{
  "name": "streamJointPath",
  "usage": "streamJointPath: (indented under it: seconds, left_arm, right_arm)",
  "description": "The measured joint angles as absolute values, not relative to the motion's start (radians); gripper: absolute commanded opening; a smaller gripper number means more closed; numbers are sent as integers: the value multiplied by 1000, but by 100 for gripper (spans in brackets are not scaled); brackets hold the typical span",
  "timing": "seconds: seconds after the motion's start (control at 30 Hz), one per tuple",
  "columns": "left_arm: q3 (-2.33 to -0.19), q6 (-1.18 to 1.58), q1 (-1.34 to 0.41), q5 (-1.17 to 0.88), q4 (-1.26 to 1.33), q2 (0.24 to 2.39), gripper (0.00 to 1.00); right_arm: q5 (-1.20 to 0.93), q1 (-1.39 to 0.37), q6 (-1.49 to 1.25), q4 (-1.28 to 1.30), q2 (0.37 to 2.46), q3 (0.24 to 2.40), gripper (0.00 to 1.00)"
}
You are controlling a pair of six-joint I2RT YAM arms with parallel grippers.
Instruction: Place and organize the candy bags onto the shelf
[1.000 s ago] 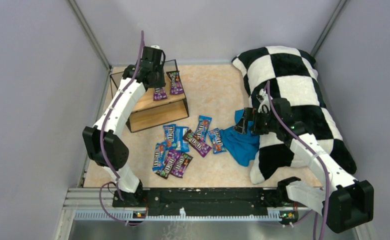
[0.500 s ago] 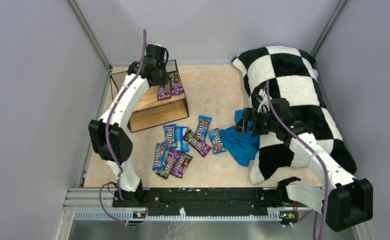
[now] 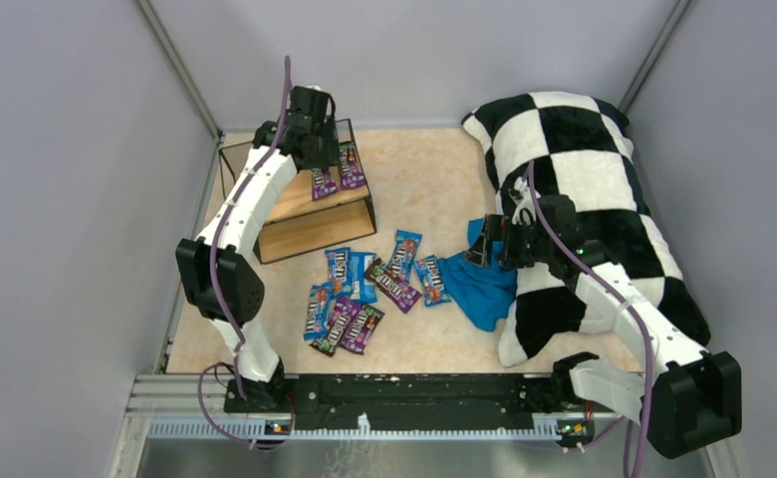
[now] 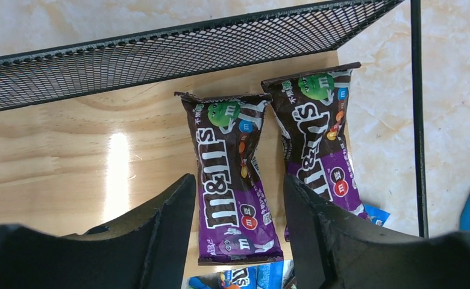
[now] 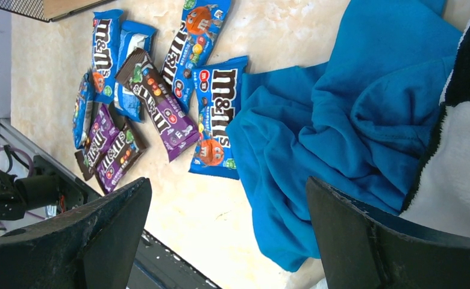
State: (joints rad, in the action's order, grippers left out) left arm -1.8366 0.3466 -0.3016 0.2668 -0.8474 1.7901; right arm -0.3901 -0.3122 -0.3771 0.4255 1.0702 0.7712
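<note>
The shelf [image 3: 287,206] stands at the back left; its top wooden board [image 4: 70,162] shows in the left wrist view. Two purple candy bags lie side by side on that board [image 3: 323,182] [image 3: 351,164]. My left gripper [image 3: 315,147] hangs over them, open, its jaws to either side of the left bag [image 4: 229,180] without gripping it; the other bag [image 4: 320,138] lies to its right. Several blue and purple candy bags [image 3: 365,289] lie loose on the floor in front of the shelf [image 5: 154,96]. My right gripper [image 3: 486,242] is open and empty above the blue cloth's edge.
A crumpled blue cloth [image 3: 479,284] lies by the candy pile and touches one blue bag [image 5: 217,126]. A big black-and-white checkered pillow [image 3: 584,169] fills the right side. The shelf's black wire mesh side [image 4: 160,54] stands behind the two bags. Grey walls enclose the floor.
My left arm has shifted a little toward the back right over the shelf, and the left purple bag now lies closer to the other one. The right arm has not moved.
</note>
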Motion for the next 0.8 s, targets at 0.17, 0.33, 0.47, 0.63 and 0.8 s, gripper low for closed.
streamJointPath:
  seconds: [0.17, 0.33, 0.47, 0.63, 0.8]
  left_arm:
    - [-1817, 347, -295, 234, -847, 1775, 63]
    - [-1729, 352, -275, 187, -844, 1702, 88]
    - [-1607, 364, -259, 115, -829, 1573, 98]
    - [-1342, 395, -257, -123, -741, 1266, 98]
    - [-979, 559, -365, -309, -559, 1032, 98]
  right_arm:
    - [-390, -312, -377, 418, 1071, 769, 99]
    - [-390, -312, -377, 410, 1076, 767, 99]
    - [-389, -312, -376, 410, 1076, 767, 99]
    - [-390, -312, -377, 407, 1079, 767, 99]
    - [-390, -312, -379, 401, 1088, 762, 99]
